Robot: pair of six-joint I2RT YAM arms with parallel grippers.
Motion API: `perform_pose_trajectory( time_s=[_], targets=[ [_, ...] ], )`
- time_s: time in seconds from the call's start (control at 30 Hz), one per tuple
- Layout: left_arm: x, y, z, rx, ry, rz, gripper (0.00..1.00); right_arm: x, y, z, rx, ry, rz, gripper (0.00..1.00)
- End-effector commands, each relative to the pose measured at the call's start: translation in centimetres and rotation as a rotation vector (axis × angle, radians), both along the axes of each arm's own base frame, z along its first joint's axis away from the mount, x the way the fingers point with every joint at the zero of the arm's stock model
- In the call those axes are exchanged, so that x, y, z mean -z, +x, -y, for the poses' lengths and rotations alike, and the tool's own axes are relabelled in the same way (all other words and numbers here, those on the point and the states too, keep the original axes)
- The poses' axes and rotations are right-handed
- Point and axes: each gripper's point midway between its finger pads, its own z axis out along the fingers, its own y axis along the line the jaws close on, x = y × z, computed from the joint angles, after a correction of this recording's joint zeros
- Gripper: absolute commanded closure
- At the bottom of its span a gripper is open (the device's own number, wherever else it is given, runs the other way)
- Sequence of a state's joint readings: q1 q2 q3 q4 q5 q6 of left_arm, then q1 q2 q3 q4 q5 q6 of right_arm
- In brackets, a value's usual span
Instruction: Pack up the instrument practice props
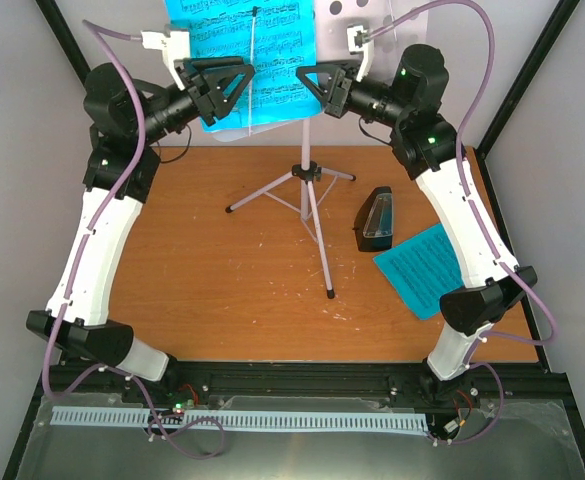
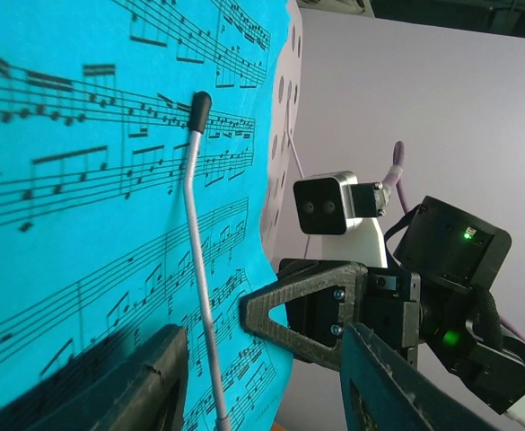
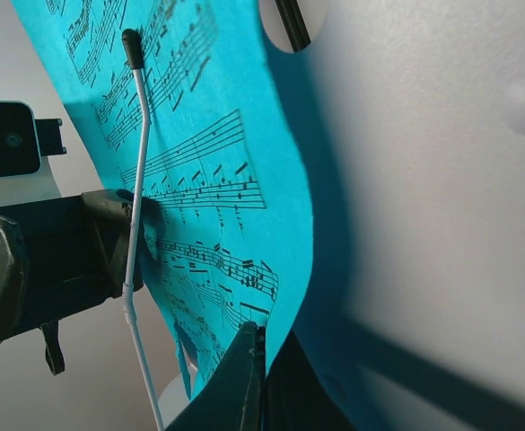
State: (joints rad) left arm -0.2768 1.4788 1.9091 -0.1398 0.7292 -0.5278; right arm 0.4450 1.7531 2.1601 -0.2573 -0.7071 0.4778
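The music stand (image 1: pixel 307 175) is standing upright on the tabletop (image 1: pixel 202 290). Its desk (image 3: pixel 424 224) is carrying a cyan sheet-music page (image 1: pixel 237 45), which a wire retainer (image 2: pixel 195 251) is pressing flat.

The left end effector (image 2: pixel 260 350) is presenting its fingers apart in front of the page, with the retainer in line between them. This is probably to free the paper from the wire.

The right end effector (image 3: pixel 260 359) is holding its fingers together at the page's right edge, likely steadying it. Whether paper is pinched between them cannot be told.

The metronome (image 1: pixel 377 220) and a second page (image 1: pixel 422 268) are resting on the tabletop to the stand's right, awaiting packing.
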Motion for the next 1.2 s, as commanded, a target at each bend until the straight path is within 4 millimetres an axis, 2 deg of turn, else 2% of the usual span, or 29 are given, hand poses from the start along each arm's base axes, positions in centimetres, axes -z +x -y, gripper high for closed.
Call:
perform_pose_trajectory(
  time_s=[0.0,0.6,1.17],
  targets=[
    [-1.3,-0.8,0.8,0.014,-0.007,0.03,0.52,-1.6,-1.5,0.4,0.006,0.014,0.051,0.97],
    [0.0,0.7,1.7,-0.02,0.016,-0.023,0.55,-1.8,-1.5,0.5,0.016,0.019,0.063,0.97],
    [0.5,1.7,1.7,-0.044,0.021,-0.039,0.87,-2.0,-1.7,0.7,0.019,0.018,0.075,0.97]
  ],
)
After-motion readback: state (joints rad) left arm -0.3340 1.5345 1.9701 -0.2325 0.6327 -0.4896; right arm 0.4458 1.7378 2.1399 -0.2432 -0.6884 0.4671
